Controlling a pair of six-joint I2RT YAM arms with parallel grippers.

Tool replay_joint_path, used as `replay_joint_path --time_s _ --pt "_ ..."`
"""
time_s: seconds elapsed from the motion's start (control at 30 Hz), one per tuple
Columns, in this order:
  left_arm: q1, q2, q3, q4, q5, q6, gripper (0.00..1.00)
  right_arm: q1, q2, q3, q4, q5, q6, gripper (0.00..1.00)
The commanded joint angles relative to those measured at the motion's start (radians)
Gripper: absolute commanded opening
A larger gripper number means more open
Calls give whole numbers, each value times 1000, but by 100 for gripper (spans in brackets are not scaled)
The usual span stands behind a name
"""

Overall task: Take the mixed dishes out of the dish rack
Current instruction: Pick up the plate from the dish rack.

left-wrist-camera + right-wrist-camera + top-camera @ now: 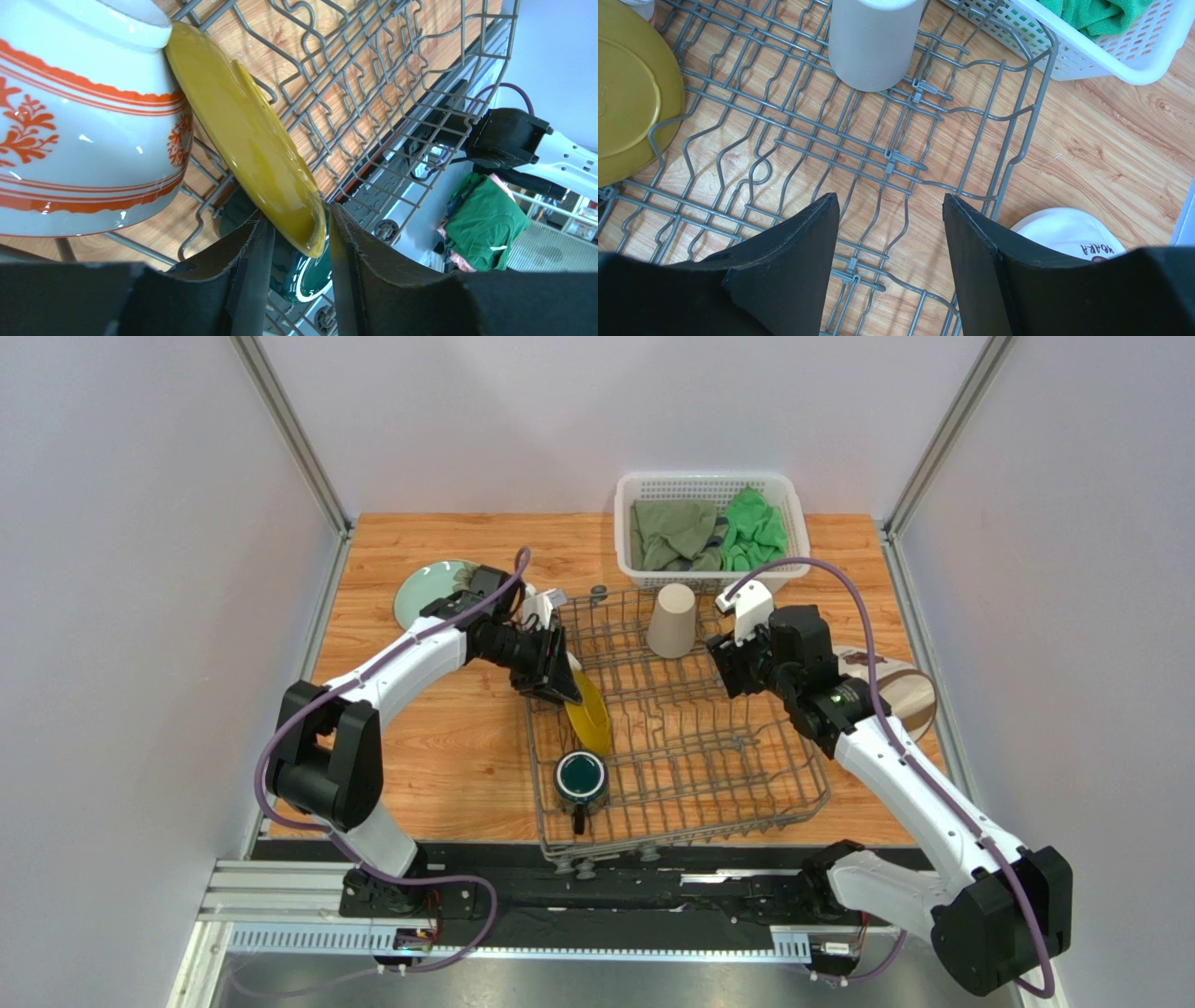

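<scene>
Nearest to my bases, the dark teal mug (579,777) sits mouth down at the near left of the dish rack (687,735). Just beyond it, my left gripper (300,218) reaches into the rack's left side, one finger on each side of the rim of the yellow plate (238,133), which stands tilted on edge among the wires. I cannot tell whether my fingers are pressing on the rim or only straddling it. The small red-and-white patterned bowl (77,119) rests against the plate's far face. My right gripper (890,203) hangs over the rack's right half with its fingers spread apart and only bare wire below them. The cream plate (905,693) lies on the table just beside the rack, under my right forearm. Farther back, the tall beige cup (871,42) stands upside down in the rack's far part. The pale green plate (425,588) lies on the table at the far left, outside the rack. Beyond the rack is a white basket (709,487) holding green cloths (753,529).
</scene>
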Motion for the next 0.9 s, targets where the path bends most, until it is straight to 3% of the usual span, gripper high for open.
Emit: replay_joint_path --time_s 0.0,0.17,0.43,0.6,0.87 --pt "-15 0 50 1 27 18 40 -8 -18 -6 43 -37 -8 61" --pt "-20 6 61 -5 21 27 25 -12 -24 -8 42 -44 -8 61" --pt "-20 17 87 -17 38 37 15 -18 -33 -11 37 -58 -5 61" --pt "-20 9 108 -20 69 38 0 -21 -36 -9 34 -66 -5 61" --pt "-20 -72 124 -32 72 35 0 -23 -36 -12 34 -78 -5 61"
